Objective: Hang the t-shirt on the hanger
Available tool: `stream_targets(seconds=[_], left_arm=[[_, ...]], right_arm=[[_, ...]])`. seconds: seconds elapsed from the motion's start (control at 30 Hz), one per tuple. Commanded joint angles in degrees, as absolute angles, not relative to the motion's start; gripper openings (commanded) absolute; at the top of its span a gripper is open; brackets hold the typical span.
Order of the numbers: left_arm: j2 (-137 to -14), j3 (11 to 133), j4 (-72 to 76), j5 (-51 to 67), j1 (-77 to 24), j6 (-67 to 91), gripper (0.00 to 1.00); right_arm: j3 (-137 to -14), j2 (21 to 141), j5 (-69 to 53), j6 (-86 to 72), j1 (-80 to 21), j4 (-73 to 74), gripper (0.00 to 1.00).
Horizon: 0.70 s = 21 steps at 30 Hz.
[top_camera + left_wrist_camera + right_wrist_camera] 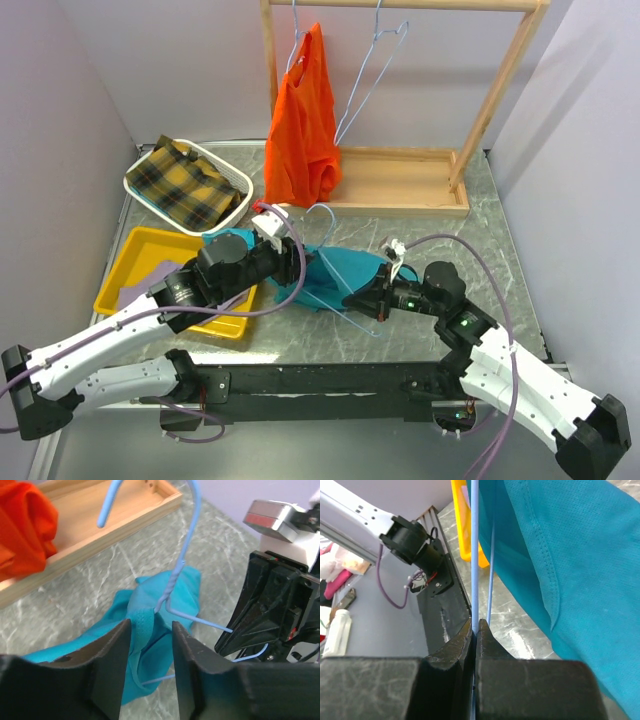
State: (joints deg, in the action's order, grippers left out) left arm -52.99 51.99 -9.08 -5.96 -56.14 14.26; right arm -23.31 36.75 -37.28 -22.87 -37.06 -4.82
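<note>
The teal t-shirt (350,266) hangs bunched above the marble table between my two arms. A pale-blue wire hanger (345,300) is partly threaded into it, hook (322,212) pointing toward the rack. My left gripper (298,262) is at the shirt's collar. In the left wrist view its fingers (107,665) stand apart, with the t-shirt's (165,587) collar band loose in the gap beneath the hanger neck (175,580). My right gripper (475,625) is shut on the hanger wire (474,555), and the t-shirt (560,545) hangs to its right.
A wooden rack (400,180) stands at the back with an orange garment (300,125) and a bare hanger (375,70) on it. A white basket (235,175) of plaid cloth sits at the back left. Under my left arm is a yellow tray (135,250) holding lilac cloth (150,275).
</note>
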Motion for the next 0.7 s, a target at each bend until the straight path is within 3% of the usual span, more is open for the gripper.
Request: stream_targets(seconds=[0.0, 0.2, 0.37, 0.67], left_arm=[[-50.4, 52.4, -11.9, -10.3, -56.3, 16.5, 0.48], [-45.2, 51.2, -12.8, -9.1, -56.3, 18.5, 0.6], [-47.7, 54.5, -12.0, -7.2, -56.4, 18.5, 0.69], [-54.1, 57.0, -9.4, -13.9, -57.2, 17.4, 0.69]], right_arm=[[-22.0, 38.0, -35.9, -23.2, -38.2, -22.0, 0.0], [-22.1, 41.8, -33.9, -20.6, -40.3, -22.3, 0.0], [-22.5, 43.8, -31.7, -19.3, -42.1, -22.1, 0.0], [-23.6, 46.3, -29.7, -17.6, -43.9, -20.9, 0.0]])
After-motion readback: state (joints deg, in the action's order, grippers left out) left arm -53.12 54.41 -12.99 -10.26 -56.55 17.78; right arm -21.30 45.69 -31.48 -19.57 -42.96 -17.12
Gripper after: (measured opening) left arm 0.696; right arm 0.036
